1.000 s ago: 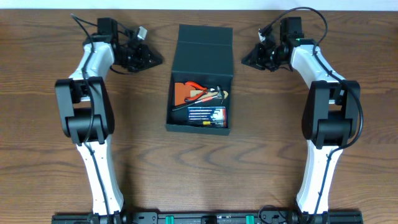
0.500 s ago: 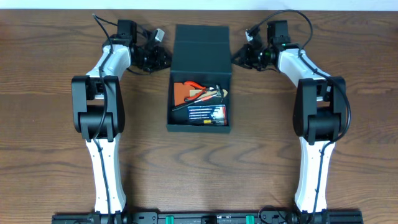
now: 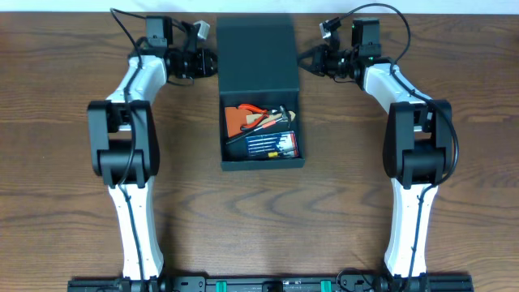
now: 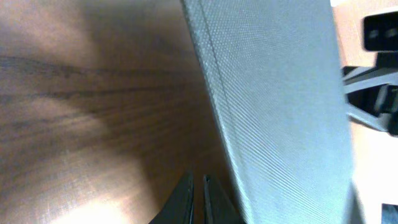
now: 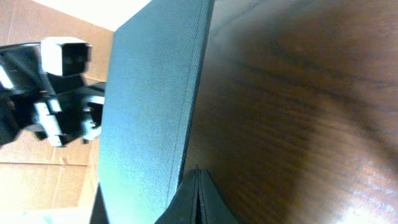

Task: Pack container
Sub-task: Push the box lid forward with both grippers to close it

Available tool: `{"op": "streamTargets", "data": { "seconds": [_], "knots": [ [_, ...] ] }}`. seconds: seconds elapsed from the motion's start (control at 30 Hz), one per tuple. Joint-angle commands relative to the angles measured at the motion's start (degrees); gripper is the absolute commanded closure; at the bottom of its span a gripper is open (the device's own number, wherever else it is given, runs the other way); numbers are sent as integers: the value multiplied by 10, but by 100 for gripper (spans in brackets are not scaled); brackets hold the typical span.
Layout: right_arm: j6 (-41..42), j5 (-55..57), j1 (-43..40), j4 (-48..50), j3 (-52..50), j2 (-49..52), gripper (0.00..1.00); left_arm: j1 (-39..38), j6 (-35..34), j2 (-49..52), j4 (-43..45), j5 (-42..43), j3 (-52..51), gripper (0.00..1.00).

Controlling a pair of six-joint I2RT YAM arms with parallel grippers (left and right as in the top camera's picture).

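The dark teal container [image 3: 263,165] stands open in the middle of the table. Its hinged lid [image 3: 258,53] is tilted up at the far side. Inside lie red-handled pliers [image 3: 253,111], an orange piece [image 3: 235,119], screwdrivers and a small blue case of bits [image 3: 272,146]. My left gripper [image 3: 212,62] is shut, its tips against the lid's left edge. My right gripper [image 3: 305,62] is shut against the lid's right edge. The left wrist view shows shut fingers [image 4: 198,186] beside the lid [image 4: 280,93]. The right wrist view shows shut fingers [image 5: 198,177] beside the lid [image 5: 149,99].
The wooden table [image 3: 340,203] carries only the container. Both arms reach along the far edge, with their cables [image 3: 389,16] looping near the table's back edge. The opposite arm shows past the lid in each wrist view.
Both grippers moved inward from beside the box to the lid's side edges. The lid has risen from lying flat behind the box and the box shifted slightly.
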Motion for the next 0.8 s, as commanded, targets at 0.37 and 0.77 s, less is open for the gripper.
{"op": "streamTargets", "data": {
  "seconds": [0.37,0.77],
  "knots": [
    [-158,321,80,-289,4,-284,99,-8,110,-257,-307,-106,0,94],
    [-201,525,143,-509,4,-533,99,-53,124,-408,-553,-313,0,94]
  ]
}}
